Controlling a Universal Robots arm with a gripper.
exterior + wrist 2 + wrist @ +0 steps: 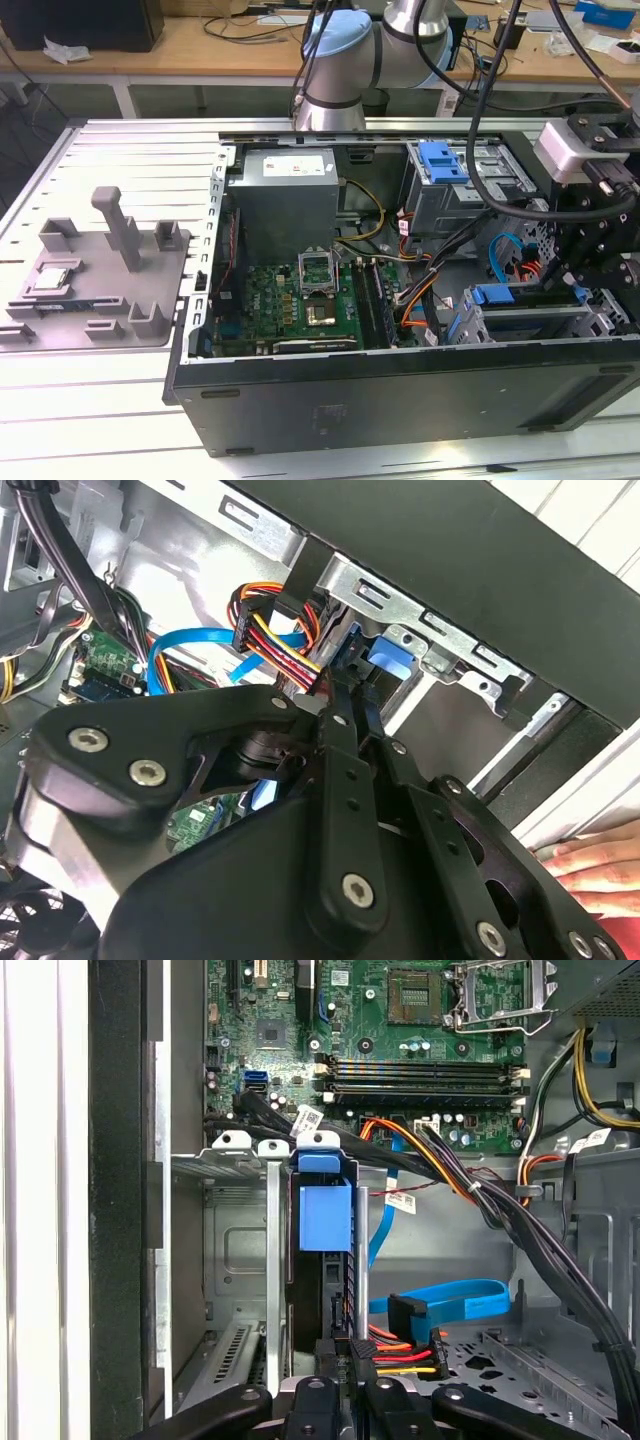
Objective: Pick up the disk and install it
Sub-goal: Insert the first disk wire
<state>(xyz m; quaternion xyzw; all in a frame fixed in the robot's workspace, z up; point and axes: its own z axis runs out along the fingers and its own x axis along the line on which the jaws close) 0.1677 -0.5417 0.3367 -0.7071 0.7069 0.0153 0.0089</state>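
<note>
Honestly, the disk [324,1260] sits on edge in the drive cage [240,1260] by the case wall — gripper [345,1385] at its end. Push straight along the rails, mind the cables [480,1200].

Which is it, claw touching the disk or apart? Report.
Cannot tell: in the first wrist view the claw overlaps the disk at its end, neither contact nor gap plain.

Disk [325,1260] upright in drive cage [235,1260] inside case [400,400], at exterior view's right; motherboard [300,300] left of cage.
</note>
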